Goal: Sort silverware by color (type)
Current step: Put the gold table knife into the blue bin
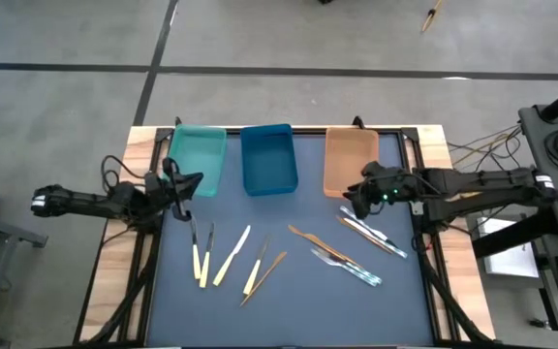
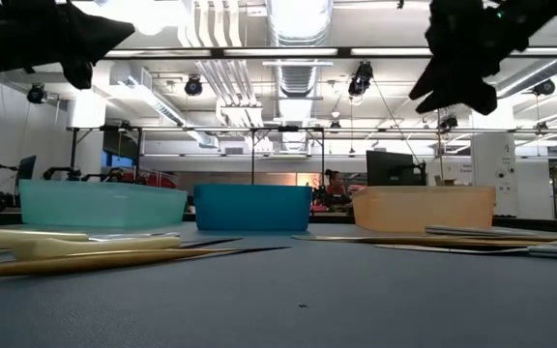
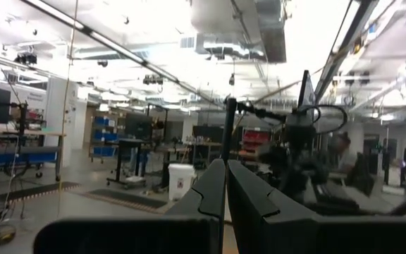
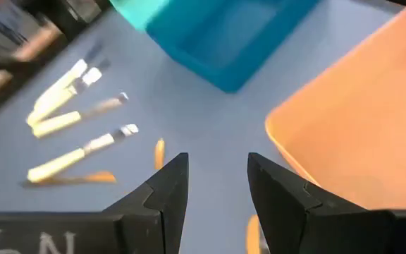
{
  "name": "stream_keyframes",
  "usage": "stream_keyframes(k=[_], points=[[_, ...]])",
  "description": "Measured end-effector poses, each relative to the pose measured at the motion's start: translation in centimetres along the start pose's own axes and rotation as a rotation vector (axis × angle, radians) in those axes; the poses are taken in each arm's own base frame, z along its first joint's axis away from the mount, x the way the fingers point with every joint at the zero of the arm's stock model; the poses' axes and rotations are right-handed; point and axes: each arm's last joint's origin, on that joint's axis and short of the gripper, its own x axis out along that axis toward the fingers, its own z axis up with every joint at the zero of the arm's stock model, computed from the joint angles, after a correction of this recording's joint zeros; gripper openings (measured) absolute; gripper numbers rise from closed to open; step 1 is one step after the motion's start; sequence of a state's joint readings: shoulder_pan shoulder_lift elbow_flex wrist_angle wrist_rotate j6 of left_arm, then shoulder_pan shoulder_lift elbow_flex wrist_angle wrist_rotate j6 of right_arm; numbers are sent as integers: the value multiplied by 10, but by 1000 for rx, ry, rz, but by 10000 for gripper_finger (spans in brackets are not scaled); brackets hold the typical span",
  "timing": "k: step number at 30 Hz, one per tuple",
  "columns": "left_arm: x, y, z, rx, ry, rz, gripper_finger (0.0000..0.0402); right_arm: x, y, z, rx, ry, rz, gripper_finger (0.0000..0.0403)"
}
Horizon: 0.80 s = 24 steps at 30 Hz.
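My left end effector (image 1: 174, 186) hung closed beside the teal plastic tray (image 1: 198, 160); my right end effector (image 1: 356, 199), fingers apart, hovered by the orange plastic tray (image 1: 349, 160). The slim mixed-colour silverware (image 1: 260, 260) lay scattered on the dark worktop (image 1: 289, 310). Only my right wrist view showed the gap.

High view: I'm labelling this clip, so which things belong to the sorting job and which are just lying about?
Belongs to the job:
- cream-handled cutlery
- wooden cutlery
- blue-handled cutlery
- teal tray, blue tray, orange tray
- left gripper, shut; right gripper, open

Just lying about:
- stick on the floor
- cables
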State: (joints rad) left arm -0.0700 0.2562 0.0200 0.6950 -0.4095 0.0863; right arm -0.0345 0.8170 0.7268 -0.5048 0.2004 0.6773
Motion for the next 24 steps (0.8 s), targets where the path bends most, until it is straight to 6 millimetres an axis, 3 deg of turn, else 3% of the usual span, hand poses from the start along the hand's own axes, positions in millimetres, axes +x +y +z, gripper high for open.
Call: stream_keyframes(k=[10, 18, 24], points=[[-1, 1, 13, 74, -123, 19, 0, 20, 38, 41, -75, 84, -56, 137], [-2, 3, 20, 85, -193, 36, 0, 55, 74, 61, -189, 171, -63, 137], [-2, 3, 19, 73, -188, 34, 0, 86, 101, 62, -362, 222, -50, 137]])
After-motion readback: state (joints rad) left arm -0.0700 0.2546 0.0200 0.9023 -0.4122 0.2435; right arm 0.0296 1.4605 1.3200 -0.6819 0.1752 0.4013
